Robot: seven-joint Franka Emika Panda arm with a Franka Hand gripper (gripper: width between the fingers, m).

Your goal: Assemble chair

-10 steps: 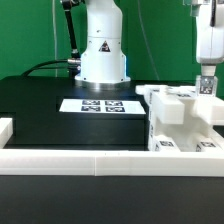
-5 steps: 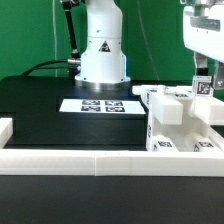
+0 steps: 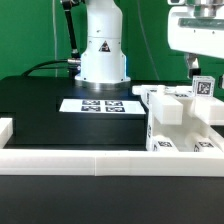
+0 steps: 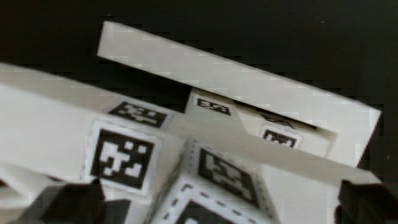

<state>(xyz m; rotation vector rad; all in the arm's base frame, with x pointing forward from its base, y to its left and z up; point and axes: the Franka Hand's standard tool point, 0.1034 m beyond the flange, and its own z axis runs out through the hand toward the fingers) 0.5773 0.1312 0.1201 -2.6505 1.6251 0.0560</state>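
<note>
The chair (image 3: 178,118) is a stepped cluster of white blocky parts with black-and-white tags, standing on the black table at the exterior view's right. My gripper (image 3: 198,68) hangs just above its top rear part, clear of it, with its jaws apart. In the wrist view the tagged white chair parts (image 4: 196,150) fill the picture. The two dark fingertips (image 4: 71,200) stand wide at either side, so the gripper (image 4: 217,205) is open and holds nothing.
The marker board (image 3: 100,105) lies flat on the black table to the left of the chair. A long low white rail (image 3: 80,158) runs along the front. The robot's white base (image 3: 102,50) stands at the back.
The gripper's jaws have opened and let go of the chair's top part. The hand has stayed where it was.
</note>
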